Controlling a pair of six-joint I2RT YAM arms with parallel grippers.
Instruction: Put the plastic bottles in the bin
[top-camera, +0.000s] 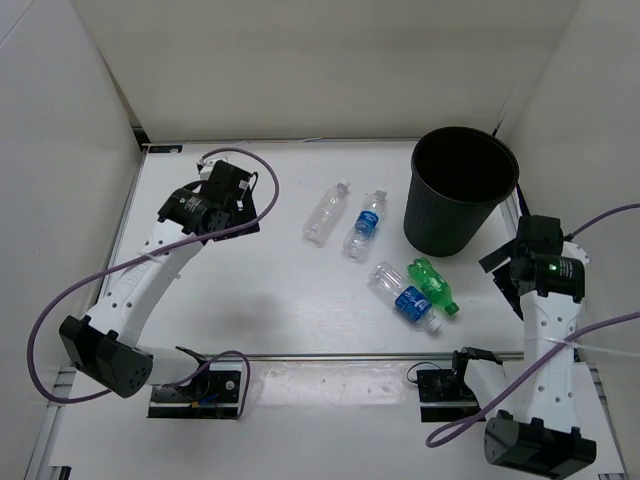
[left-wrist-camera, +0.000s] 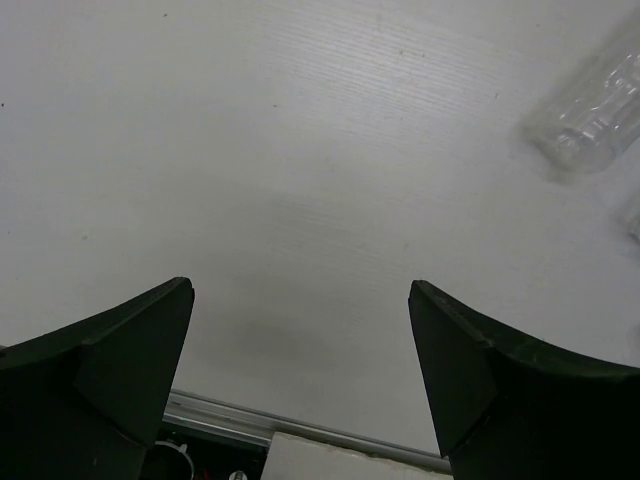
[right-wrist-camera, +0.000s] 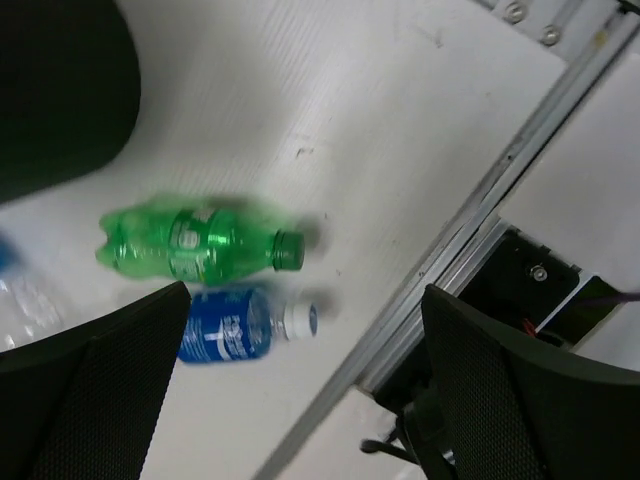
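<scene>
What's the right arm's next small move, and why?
Probably ease the right gripper forward and down over the green bottle. Its jaws stand open and empty, and that bottle lies on its side just ahead of them, outside the bin. It looks like the nearest bottle to this arm, so lining up a grasp on it seems the sensible first step.

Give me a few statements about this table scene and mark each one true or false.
1. The tall round black plastic bin stands upright. True.
2. The small green plastic bottle is inside the bin. False: it lies on the white table, beside a blue-labelled clear plastic bottle.
3. The left gripper holds the clear unlabelled plastic bottle. False: it is open and empty.
4. The right gripper is open. True.
</scene>
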